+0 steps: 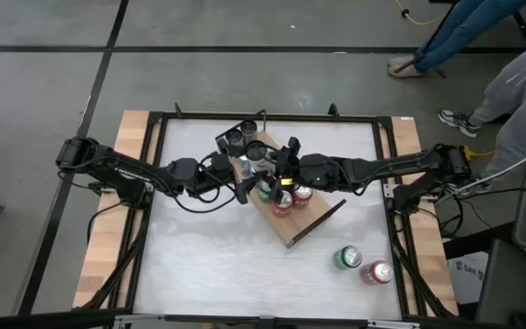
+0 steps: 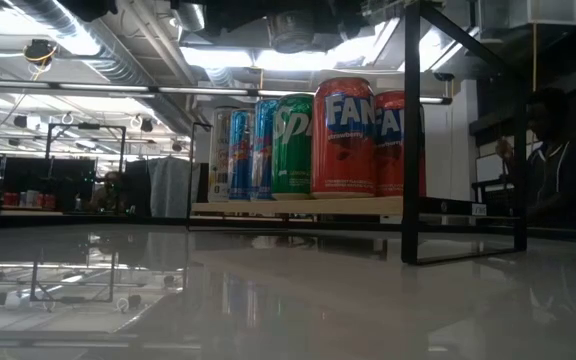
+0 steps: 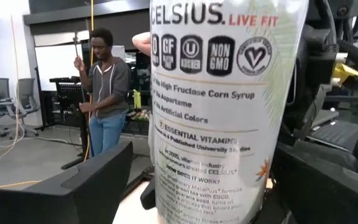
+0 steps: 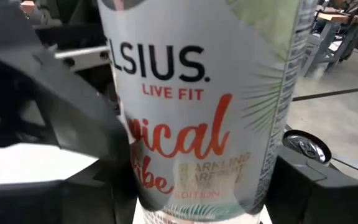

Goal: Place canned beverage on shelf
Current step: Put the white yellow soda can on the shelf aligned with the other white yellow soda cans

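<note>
A tall white Celsius can [image 3: 225,112] is seen closest, upright between the fingers of the left claw [image 3: 197,186], which are spread with gaps on both sides. The same can is clamped by the right claw [image 4: 197,193], fingers pressed to its sides. Both claws are met over the shelf [image 1: 304,227], a light wooden board set diagonally on the white tabletop [image 1: 199,265]. Red, green and blue cans [image 2: 343,135] are lined up on the shelf. Two loose cans [image 1: 362,265] are left near the tabletop's right edge.
</note>
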Available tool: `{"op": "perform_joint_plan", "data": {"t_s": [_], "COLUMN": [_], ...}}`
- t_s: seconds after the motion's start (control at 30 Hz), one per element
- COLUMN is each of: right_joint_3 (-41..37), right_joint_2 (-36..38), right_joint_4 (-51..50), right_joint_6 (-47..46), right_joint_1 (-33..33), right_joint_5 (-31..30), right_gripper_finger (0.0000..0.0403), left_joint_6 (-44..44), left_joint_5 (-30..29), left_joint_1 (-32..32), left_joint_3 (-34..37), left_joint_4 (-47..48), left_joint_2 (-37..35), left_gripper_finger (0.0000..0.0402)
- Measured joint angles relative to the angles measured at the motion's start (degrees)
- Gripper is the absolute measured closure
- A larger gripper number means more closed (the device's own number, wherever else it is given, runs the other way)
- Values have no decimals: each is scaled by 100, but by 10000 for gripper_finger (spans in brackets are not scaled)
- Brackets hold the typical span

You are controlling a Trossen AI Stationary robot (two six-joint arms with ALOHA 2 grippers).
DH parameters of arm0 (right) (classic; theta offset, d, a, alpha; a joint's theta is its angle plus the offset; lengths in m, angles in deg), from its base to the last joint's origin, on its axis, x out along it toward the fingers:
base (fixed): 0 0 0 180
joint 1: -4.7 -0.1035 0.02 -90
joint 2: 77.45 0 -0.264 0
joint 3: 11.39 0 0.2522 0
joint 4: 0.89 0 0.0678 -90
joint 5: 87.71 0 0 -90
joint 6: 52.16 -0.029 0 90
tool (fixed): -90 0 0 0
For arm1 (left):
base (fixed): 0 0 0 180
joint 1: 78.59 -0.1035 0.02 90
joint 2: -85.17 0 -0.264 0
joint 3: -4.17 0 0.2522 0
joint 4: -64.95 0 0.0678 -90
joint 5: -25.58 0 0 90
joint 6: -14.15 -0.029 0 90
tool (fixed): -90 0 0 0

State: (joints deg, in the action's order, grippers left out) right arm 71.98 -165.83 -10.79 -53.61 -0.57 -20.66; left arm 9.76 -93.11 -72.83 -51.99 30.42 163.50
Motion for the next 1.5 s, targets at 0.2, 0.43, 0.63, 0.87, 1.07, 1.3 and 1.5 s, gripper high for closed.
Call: {"op": "perform_joint_plan", "data": {"t_s": [0.2,0.43,0.63,0.87,1.07,1.3,1.5], "right_joint_3": [0,0,0,0,0,0,0], "right_joint_2": [0,0,0,0,0,0,0], "right_joint_4": [-6,-6,-28,-48,-57,-57,-59], "right_joint_6": [0,0,-2,3,17,15,21], "right_joint_1": [1,1,3,7,6,3,7], "right_joint_5": [1,1,-1,-3,-1,-1,-1], "right_gripper_finger": [155,155,155,155,155,155,154], "left_joint_6": [-1,-19,-23,-121,-196,-212,-219], "left_joint_5": [7,7,170,188,184,177,172], "left_joint_1": [-24,-26,-91,-131,-131,-131,-131], "left_joint_3": [0,0,0,0,0,0,0], "left_joint_4": [-44,-40,-36,-19,-18,-18,-19], "left_joint_2": [15,15,15,13,10,10,10], "left_gripper_finger": [33,48,90,152,182,186,188]}}
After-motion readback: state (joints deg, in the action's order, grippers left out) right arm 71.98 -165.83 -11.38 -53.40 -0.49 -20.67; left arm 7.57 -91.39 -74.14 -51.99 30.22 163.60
